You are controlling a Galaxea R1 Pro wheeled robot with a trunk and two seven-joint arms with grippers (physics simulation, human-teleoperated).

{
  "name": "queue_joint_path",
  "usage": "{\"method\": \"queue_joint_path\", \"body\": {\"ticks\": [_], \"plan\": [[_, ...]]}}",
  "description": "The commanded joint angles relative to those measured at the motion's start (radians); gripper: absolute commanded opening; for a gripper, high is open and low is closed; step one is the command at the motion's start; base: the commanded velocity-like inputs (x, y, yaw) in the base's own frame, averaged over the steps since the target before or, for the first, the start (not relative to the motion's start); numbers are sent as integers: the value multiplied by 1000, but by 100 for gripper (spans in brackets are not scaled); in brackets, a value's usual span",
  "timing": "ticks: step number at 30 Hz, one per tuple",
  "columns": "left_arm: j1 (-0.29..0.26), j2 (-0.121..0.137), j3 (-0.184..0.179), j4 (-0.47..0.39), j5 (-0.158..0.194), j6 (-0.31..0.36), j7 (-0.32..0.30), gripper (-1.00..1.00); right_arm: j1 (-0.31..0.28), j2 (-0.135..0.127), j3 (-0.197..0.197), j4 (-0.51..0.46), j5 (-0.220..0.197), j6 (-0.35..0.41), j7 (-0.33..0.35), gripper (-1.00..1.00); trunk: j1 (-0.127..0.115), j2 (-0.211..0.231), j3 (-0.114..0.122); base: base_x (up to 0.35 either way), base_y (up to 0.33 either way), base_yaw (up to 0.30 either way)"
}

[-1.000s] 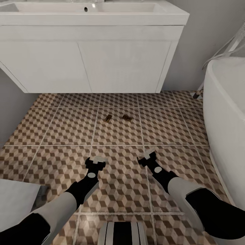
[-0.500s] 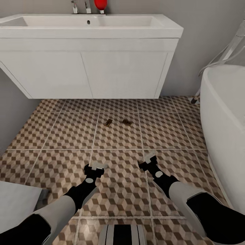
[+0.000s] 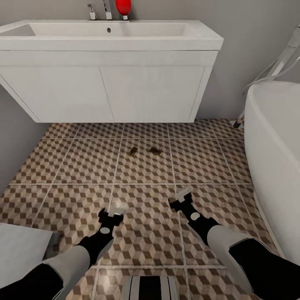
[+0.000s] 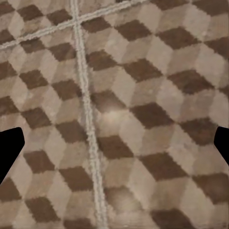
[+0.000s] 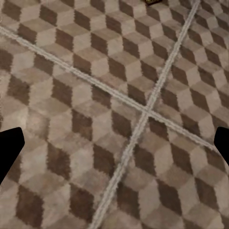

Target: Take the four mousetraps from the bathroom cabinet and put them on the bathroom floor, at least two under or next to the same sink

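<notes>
The sink (image 3: pixel 112 35) stood well ahead of both claws, a wide white basin on a white two-door vanity (image 3: pixel 112 91), and the basin held nothing that could be seen. A chrome faucet (image 3: pixel 107 10) and a red object (image 3: pixel 123 6) sat at its back edge. A white bathtub (image 3: pixel 273 158) curved along the far side of the right claw.

Two mousetraps lay flat on the bathroom floor (image 3: pixel 75 166), ahead of the claws and in front of the vanity, near each other but apart: one (image 3: pixel 133 151) ahead of the left claw (image 3: pixel 113 211), the other (image 3: pixel 155 150) ahead of the right claw (image 3: pixel 180 198). In the right wrist view, the edge of a mousetrap (image 5: pixel 152 2) showed far beyond the fingertips.

Both claws hung low over the tiles, spread wide and holding nothing; in each wrist view the dark fingertips (image 4: pixel 9 152) (image 5: pixel 9 152) sat at opposite edges with bare floor between them.

Compared with a second earlier, the view had tilted up, so that the faucet and red object came into sight. The left claw had drawn back toward the robot, farther from the traps; the right claw was almost where it had been. The traps lay as before.
</notes>
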Motion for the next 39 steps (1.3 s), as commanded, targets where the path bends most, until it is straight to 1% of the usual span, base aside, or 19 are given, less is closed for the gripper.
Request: {"method": "queue_joint_path", "body": {"ticks": [1,9,12,17,21,25,30,39], "plan": [[1,0,-9,3,9,-6,4,100,1,1,2,1,10,-4,-9,100,0,0,-1,0,0,0],[10,0,-9,10,9,-15,5,100,10,0,2,1,10,-12,-9,100,0,0,-1,0,0,0],[10,0,-9,9,9,-16,5,100,10,0,2,1,11,-13,-10,100,-12,21,9,0,0,0],[12,-1,-9,9,9,-17,5,100,15,-12,2,1,10,-13,-9,100,-31,56,25,0,0,0],[12,-1,-9,9,9,-17,5,100,21,-16,2,1,10,-13,-9,100,-46,84,37,0,0,0],[15,-1,-9,10,9,-24,5,100,23,-17,2,1,10,-13,-9,100,-62,112,50,0,0,0],[17,0,-9,11,9,-49,5,100,24,-17,2,1,10,-13,-9,100,-81,147,65,0,0,0],[26,0,-9,30,9,-61,5,100,25,-17,2,1,10,-13,-9,100,-115,210,93,0,0,0]]}}
